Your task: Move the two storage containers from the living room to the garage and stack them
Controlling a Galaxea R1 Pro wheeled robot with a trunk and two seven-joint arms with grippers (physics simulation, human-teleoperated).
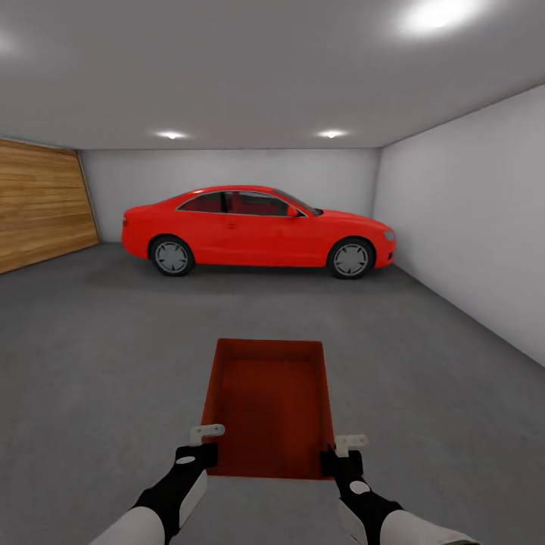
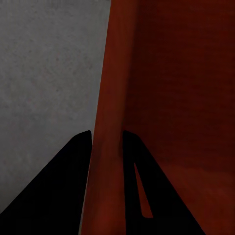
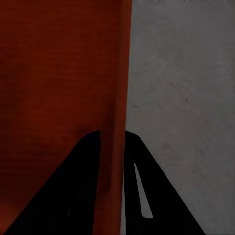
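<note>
I am in the garage, and the living room is out of view. One orange-red open-top storage container (image 1: 269, 401) is straight ahead of me over the dark grey floor (image 1: 98, 356). My left gripper (image 1: 204, 446) is shut on its near left wall, and my right gripper (image 1: 341, 453) is shut on its near right wall. In the left wrist view the left gripper (image 2: 106, 147) has the container's wall (image 2: 110, 73) running between its dark fingers. The right wrist view shows the right gripper (image 3: 112, 147) pinching the container's other wall (image 3: 120, 63) the same way.
A glossy red car (image 1: 257, 231) is parked across the far end. A wood-slat panel door (image 1: 42, 204) fills the left wall, and a white wall (image 1: 469, 212) runs along the right. Open grey floor lies between the container and the car.
</note>
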